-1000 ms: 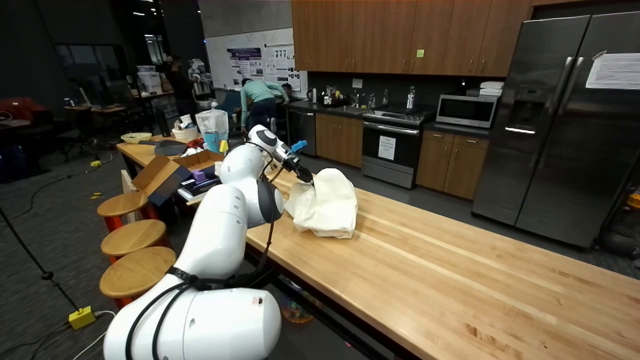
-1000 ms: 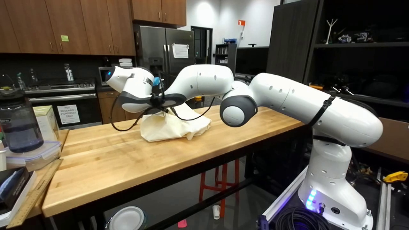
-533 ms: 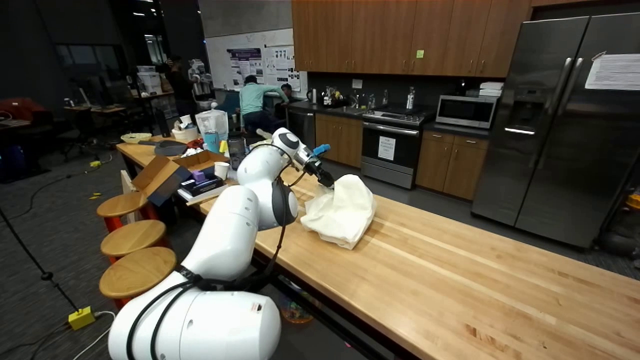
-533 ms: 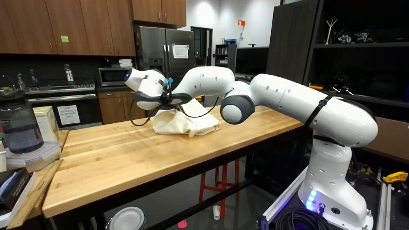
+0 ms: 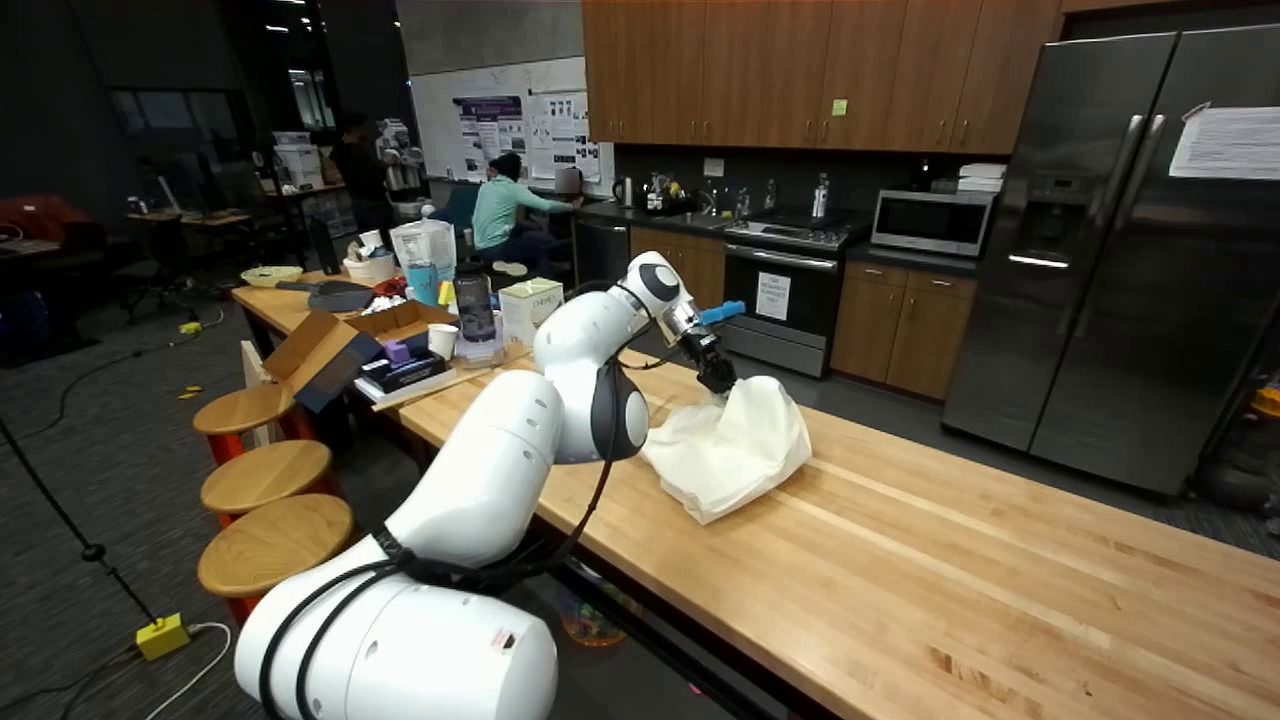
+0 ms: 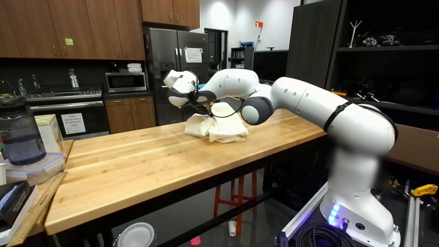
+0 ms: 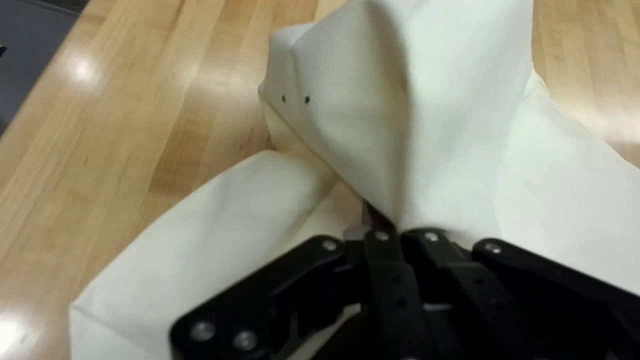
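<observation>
A crumpled cream cloth (image 5: pixel 740 450) lies bunched on the wooden table, with a raised fold standing up on one side; it also shows in the exterior view as a cream cloth (image 6: pixel 228 128) below the arm. My gripper (image 7: pixel 390 225) points down into the cloth, its black fingers drawn together on a pinched fold. Pale fabric spreads out on both sides of the fingers in the wrist view, with two small dark dots near one edge. The fingertips themselves are mostly hidden by the fabric. Part of the cloth rests on the tabletop.
The wooden table (image 5: pixel 960 570) stretches along under the arm. At its far end stand a carton (image 5: pixel 530 308), a dark-tinted jug (image 5: pixel 476 308), a paper cup (image 5: pixel 442 340) and books (image 5: pixel 405 375). A wooden ruler (image 6: pixel 37 207) lies at the table's end. Stools (image 5: pixel 275 545) stand alongside.
In both exterior views the arm and the gripped cloth have moved rightward, the cloth dragging over the table. The carton and jug have come into view behind the arm. A person in the background has crouched or sat.
</observation>
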`<state>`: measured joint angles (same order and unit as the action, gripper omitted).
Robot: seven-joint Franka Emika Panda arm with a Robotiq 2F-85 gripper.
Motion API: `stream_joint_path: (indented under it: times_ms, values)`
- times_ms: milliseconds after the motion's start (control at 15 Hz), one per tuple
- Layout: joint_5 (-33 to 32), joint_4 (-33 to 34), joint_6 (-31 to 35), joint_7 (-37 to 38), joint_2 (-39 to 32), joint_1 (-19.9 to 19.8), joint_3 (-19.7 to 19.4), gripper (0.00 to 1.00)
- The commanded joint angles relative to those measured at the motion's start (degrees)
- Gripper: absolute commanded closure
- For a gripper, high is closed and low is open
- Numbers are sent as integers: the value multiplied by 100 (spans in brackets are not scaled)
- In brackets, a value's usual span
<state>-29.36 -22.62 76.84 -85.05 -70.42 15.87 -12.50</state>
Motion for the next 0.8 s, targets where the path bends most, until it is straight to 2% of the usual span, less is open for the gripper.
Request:
stream_joint_path:
  times_ms: [0, 267, 400, 600, 733]
  values:
    - [433, -160, -244, 486, 297, -458, 132, 99]
    - [794, -131, -396, 1008, 430, -896, 139, 99]
    - [981, -170, -444, 1207, 469, -984, 171, 99]
    - [1313, -192, -396, 1220, 473, -840, 370, 99]
    - [1266, -198, -343, 1125, 423, -510, 408, 99]
